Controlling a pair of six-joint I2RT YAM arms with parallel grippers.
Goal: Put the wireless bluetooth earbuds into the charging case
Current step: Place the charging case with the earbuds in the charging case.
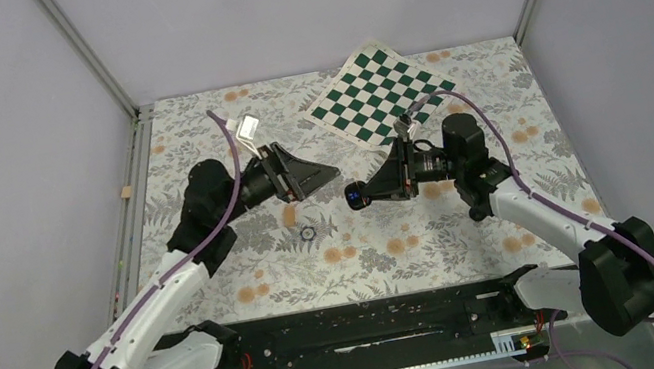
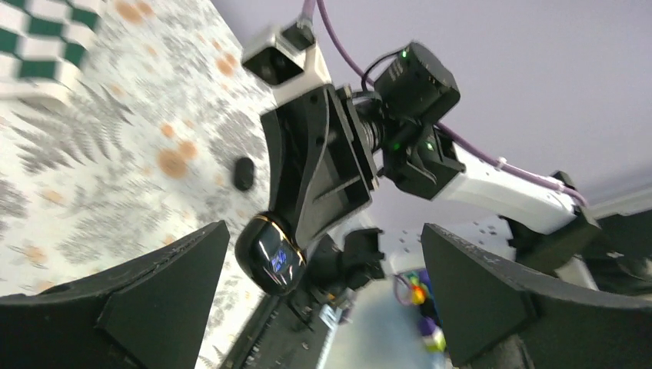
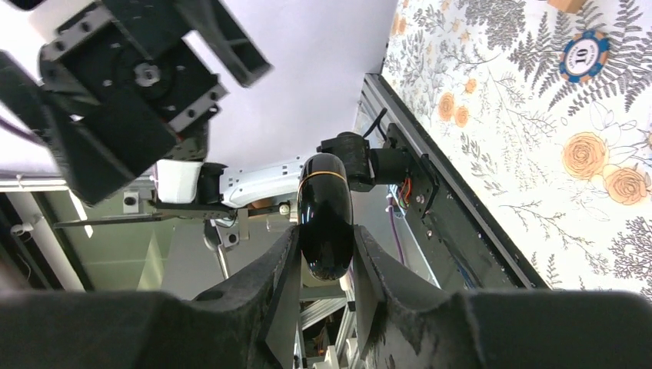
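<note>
The charging case is a glossy black, rounded oval pebble with a thin gold seam around it. Its lid looks shut, and a bluish glint shows on one face. It is clamped between the fingers of the right end effector and held clear above the floral surface. One earbud, a tiny black oval, lies on that surface, apart from the case.

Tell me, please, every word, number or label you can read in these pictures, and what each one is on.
"10": printed on the pale centre of the blue and white poker chip, which lies on the flowered tablecloth.
Blue mark on the black case: blurred; no letters or digits can be made out.
No other text can be read in any view.
</note>
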